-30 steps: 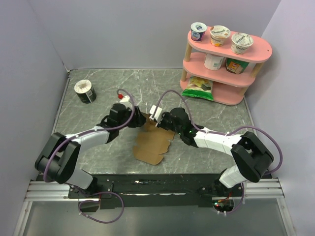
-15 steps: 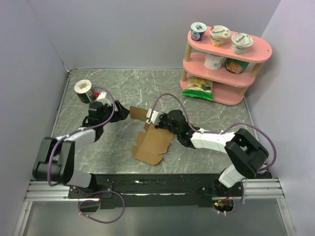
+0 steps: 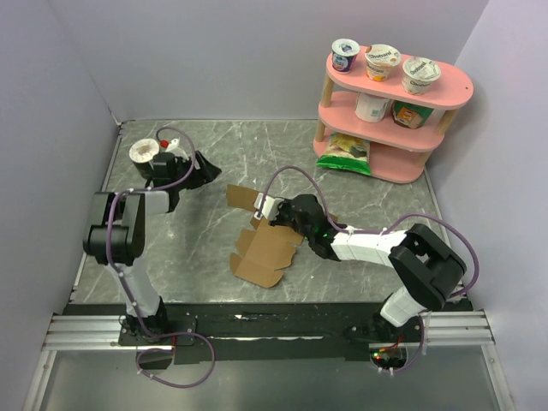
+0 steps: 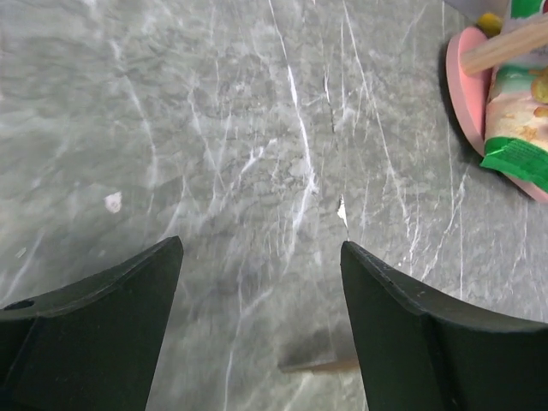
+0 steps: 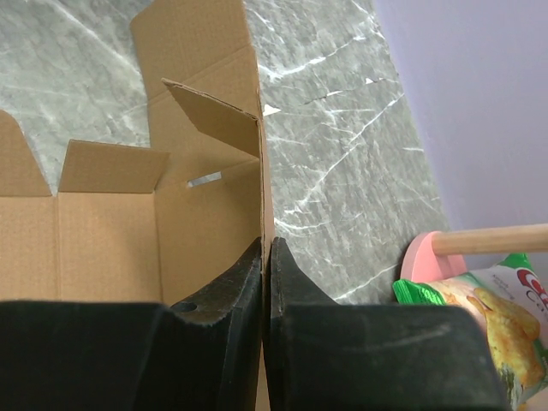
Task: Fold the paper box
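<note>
Brown paper box (image 5: 103,240) — between right jaws

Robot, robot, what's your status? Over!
Left fingers open, empty. Right fingers pinching paper box wall, box partly folded. Tub far left, clear of box.

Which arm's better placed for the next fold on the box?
Right. The right pincer is shut on a paper box wall; the left pincer is open over the table, by the tub.

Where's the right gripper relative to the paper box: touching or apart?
Touching. The right wrist view shows the right gripper shut on an upright wall of the paper box, cardboard pinched between its fingers.
</note>
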You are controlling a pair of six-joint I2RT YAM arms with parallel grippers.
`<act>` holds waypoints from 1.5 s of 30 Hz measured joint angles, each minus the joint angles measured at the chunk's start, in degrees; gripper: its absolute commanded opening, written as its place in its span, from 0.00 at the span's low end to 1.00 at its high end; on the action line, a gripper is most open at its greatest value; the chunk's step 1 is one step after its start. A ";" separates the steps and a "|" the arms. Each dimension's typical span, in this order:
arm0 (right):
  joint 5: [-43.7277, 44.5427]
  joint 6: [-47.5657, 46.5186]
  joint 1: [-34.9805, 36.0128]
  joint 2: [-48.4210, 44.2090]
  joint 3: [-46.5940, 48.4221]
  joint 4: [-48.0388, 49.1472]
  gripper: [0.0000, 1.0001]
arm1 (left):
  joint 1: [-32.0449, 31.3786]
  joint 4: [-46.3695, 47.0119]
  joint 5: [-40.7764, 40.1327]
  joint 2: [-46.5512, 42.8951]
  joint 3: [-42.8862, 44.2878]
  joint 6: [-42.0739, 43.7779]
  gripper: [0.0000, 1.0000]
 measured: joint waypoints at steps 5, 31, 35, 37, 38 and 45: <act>0.07 -0.04 0.11 0.00 0.00 0.00 0.11 | -1.05 -1.66 3.43 7.10 5.44 0.07 0.76; 3.41 -6.34 0.39 1.14 -0.79 -0.17 0.11 | -15.93 5.31 16.41 1.18 -9.55 5.38 0.74; 4.59 -7.13 0.46 1.53 -1.07 -0.90 0.11 | -17.22 7.65 15.45 -0.02 -11.43 4.94 0.77; 4.79 -7.21 0.48 1.55 -1.25 -1.25 0.11 | -17.68 9.35 15.23 -0.79 -12.74 4.90 0.81; 4.94 -7.30 0.52 1.55 -1.29 -1.46 0.11 | -17.86 10.16 15.23 -1.05 -13.27 4.96 0.82; 5.68 -7.06 0.59 1.53 -2.43 -1.31 0.12 | -18.82 15.80 15.34 -2.08 -16.52 4.52 0.82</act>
